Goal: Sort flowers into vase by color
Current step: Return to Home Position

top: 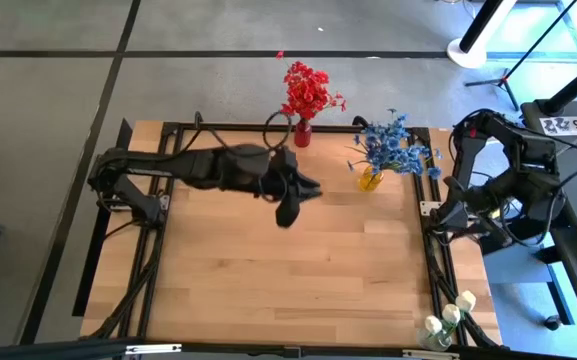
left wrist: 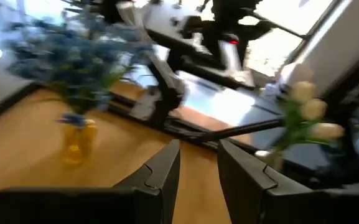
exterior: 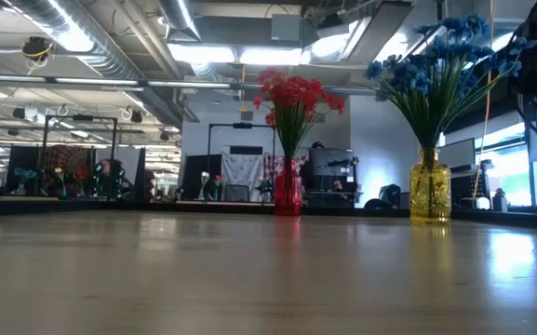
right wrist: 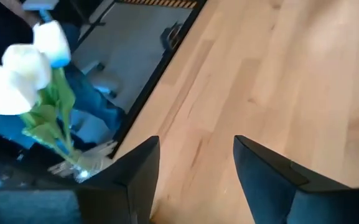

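Red flowers (top: pixel 307 90) stand upright in a red vase (exterior: pixel 288 191) at the table's far edge. Blue flowers (top: pixel 396 148) fill a yellow vase (exterior: pixel 430 191) to their right. White flowers (top: pixel 448 318) stand at the near right corner, by the black rail; they also show in the right wrist view as white flowers (right wrist: pixel 23 68). My left gripper (top: pixel 288 207) hangs open and empty over the table's far middle, near the red vase; its own view shows the left gripper (left wrist: pixel 199 167) facing the yellow vase (left wrist: pixel 78 142). My right gripper (right wrist: pixel 196 167) is open and empty by the right edge.
A black rail frame (top: pixel 431 245) runs along the table's sides. The right arm (top: pixel 488 200) sits folded at the right edge. Bare wood (top: pixel 288 285) stretches across the middle and near half. The low view shows only the two vases and the room behind.
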`<state>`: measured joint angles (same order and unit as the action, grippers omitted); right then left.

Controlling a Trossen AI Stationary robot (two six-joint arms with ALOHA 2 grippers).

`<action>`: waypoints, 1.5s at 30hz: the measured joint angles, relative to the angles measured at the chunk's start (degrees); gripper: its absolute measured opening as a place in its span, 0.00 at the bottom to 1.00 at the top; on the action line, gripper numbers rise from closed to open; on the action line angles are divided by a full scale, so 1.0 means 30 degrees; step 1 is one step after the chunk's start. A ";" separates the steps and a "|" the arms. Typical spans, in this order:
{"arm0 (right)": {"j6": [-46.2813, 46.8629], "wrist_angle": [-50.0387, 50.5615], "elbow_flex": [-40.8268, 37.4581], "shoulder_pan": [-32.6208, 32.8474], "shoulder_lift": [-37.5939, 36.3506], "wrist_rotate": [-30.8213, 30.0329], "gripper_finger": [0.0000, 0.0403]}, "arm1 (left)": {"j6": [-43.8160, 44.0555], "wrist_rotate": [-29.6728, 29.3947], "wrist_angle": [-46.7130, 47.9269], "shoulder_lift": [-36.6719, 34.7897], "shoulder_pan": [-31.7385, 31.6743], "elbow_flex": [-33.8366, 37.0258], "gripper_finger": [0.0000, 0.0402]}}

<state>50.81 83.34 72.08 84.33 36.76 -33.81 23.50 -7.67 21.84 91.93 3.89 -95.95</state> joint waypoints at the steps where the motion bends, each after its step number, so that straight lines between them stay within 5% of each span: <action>1: 0.0063 -0.0014 -0.0224 0.0000 -0.0222 -0.0254 0.49 | -0.0250 0.0115 -0.0037 -0.0073 -0.0426 0.0240 0.26; 10: 0.4634 0.0357 -0.3312 -0.0011 -0.2132 -0.2454 0.33 | -0.2892 0.4140 0.0061 -0.0917 -0.4398 0.2494 0.26; 16: 0.6507 -0.5713 -0.7386 -0.0081 -0.2068 -0.3628 0.22 | -0.4825 0.5986 -0.1445 -0.2475 -0.6144 0.4650 0.26; 22: 0.6563 -0.8285 -0.8862 -0.3763 -0.1679 -0.4390 0.14 | -0.6379 0.7500 -0.3485 -0.4664 -0.7659 0.7141 0.26; 27: 0.2136 -1.0645 -0.8891 -0.9825 -0.1251 -0.1991 0.09 | -0.6487 0.8019 -0.4123 -0.6457 -0.8466 0.9021 0.26; 36: -1.1165 -1.9329 -0.8891 -2.1993 0.1149 0.4227 0.01 | -0.7239 0.9003 -0.4221 -0.9844 -0.8153 1.1471 0.26; 41: -1.5048 -2.3334 -0.8884 -2.5449 0.1032 0.5352 0.01 | -0.6498 0.8974 -0.4164 -1.2230 -0.7888 1.3640 0.26; 45: -1.6728 -2.2816 -0.8861 -2.6337 -0.1582 0.5868 0.01 | -0.5863 0.8969 -0.4525 -1.4841 -0.7866 1.5940 0.26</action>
<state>0.63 14.90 45.50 5.32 32.02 -16.20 5.92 19.24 8.27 47.40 -19.70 -48.13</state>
